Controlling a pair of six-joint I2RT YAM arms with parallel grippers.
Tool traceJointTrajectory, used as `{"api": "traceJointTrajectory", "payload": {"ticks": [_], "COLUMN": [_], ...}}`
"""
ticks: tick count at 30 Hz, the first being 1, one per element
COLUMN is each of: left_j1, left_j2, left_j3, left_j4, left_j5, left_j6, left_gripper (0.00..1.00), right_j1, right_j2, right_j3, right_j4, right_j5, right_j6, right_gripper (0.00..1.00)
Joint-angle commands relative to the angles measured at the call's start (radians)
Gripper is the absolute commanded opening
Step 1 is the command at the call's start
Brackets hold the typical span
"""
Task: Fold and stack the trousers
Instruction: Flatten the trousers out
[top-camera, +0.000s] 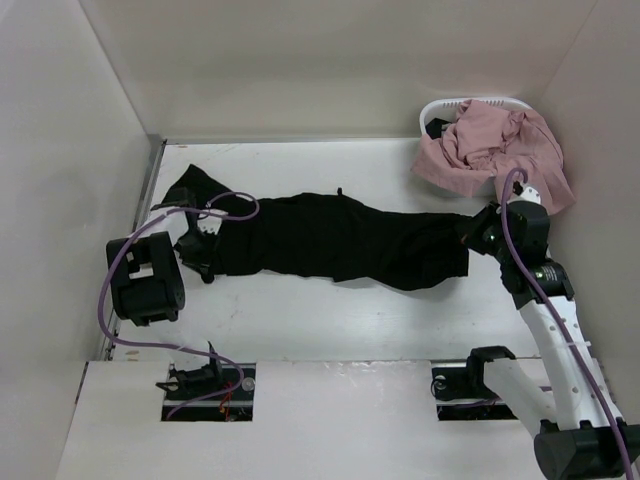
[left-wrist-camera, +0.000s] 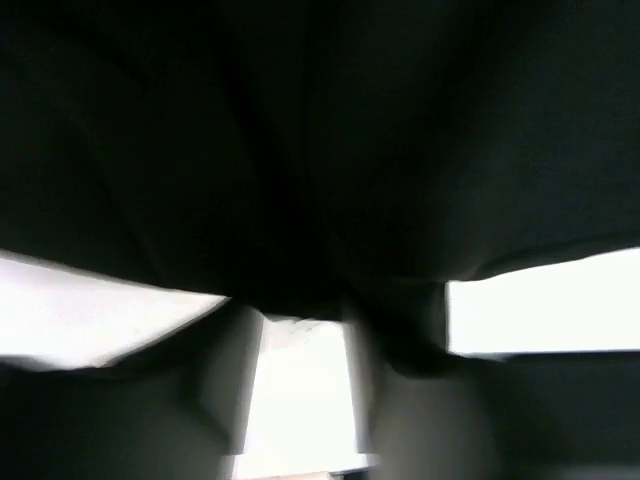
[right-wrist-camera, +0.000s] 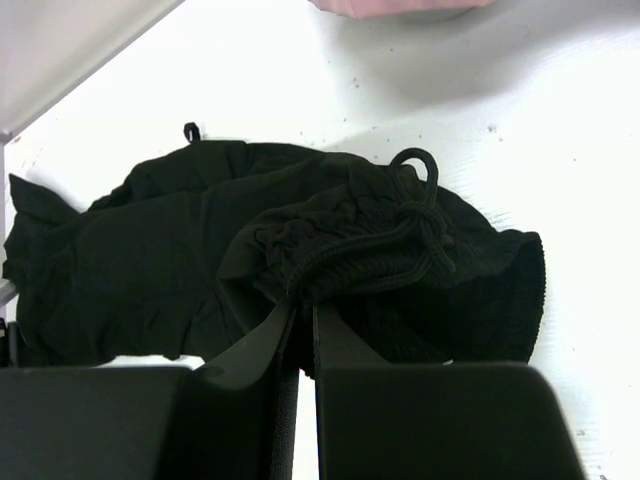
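Right gripper (top-camera: 474, 232): raised well above the table, at the right end of the trousers (top-camera: 330, 238). In the wrist view its fingers (right-wrist-camera: 255, 350) are pressed nearly together, pinching the gathered waistband (right-wrist-camera: 340, 245). Drawstring (right-wrist-camera: 425, 195) lies looped on top of the band, just beyond the fingertips.

Left gripper (top-camera: 203, 248): down at the left end of the trousers, on the leg cloth. Wrist view is blurred. Black fabric fills the upper part, and two dark fingers (left-wrist-camera: 400, 390) show below it with a bright strip between them. They are closing on the cloth but not yet gripping it.

The trousers lie lengthwise, left to right, across the middle of the white table (top-camera: 330, 320). The waist is at the right, the legs run left, and the leg ends bunch up toward the far-left corner. The cloth is rumpled and flat except at the lifted waist, not folded.

A purple cable (top-camera: 108, 280) loops around the left arm.

At the far right, a white basket (top-camera: 432, 112) holds a dusty-pink garment (top-camera: 490, 150). It spills over the rim toward the right gripper, near it but apart from the black cloth.
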Motion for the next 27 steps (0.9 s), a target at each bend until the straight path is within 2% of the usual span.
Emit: {"api": "traceJointTrajectory", "payload": {"ticks": [1,2,4,7,10,14,17,21,27], "left_j1": [0.006,0.013,0.055,0.148,0.229,0.323,0.366,0.375,0.418], "left_j2": [0.021,0.008,-0.04,-0.101,-0.115,-0.14,-0.196,-0.31,-0.408], "left_j3": [0.009,0.023,0.055,0.177,0.352,0.487,0.442,0.246,0.057], "left_j4": [0.132,0.144,0.176,0.193,0.155,0.117,0.12,0.136,0.156], "left_j5": [-0.029,-0.029,-0.039,-0.062,-0.105,-0.124,-0.128,-0.124,-0.128], "left_j6": [-0.015,-0.018,0.005,0.103,0.259,0.431,0.53,0.635,0.7], "left_gripper": [0.15,0.07,0.0,0.0,0.0,0.0,0.01,0.03,0.03], "right_j1": [-0.012,-0.02,-0.043,-0.084,-0.116,-0.158,-0.184,-0.237,-0.303], "right_j2": [-0.01,-0.009,0.009,0.084,0.164,0.186,0.108,-0.028,-0.254], "right_j3": [0.029,0.026,0.035,0.124,0.297,0.465,0.395,0.188,-0.049], "right_j4": [0.06,0.066,0.077,0.091,0.093,0.085,0.057,-0.019,-0.139], "right_j5": [0.015,0.007,-0.011,-0.082,-0.154,-0.231,-0.263,-0.269,-0.262], "right_j6": [0.011,0.005,-0.009,-0.04,-0.08,-0.083,-0.06,-0.028,0.026], "right_gripper": [0.07,0.07,0.06,0.05,0.05,0.05,0.06,0.06,0.06]}}
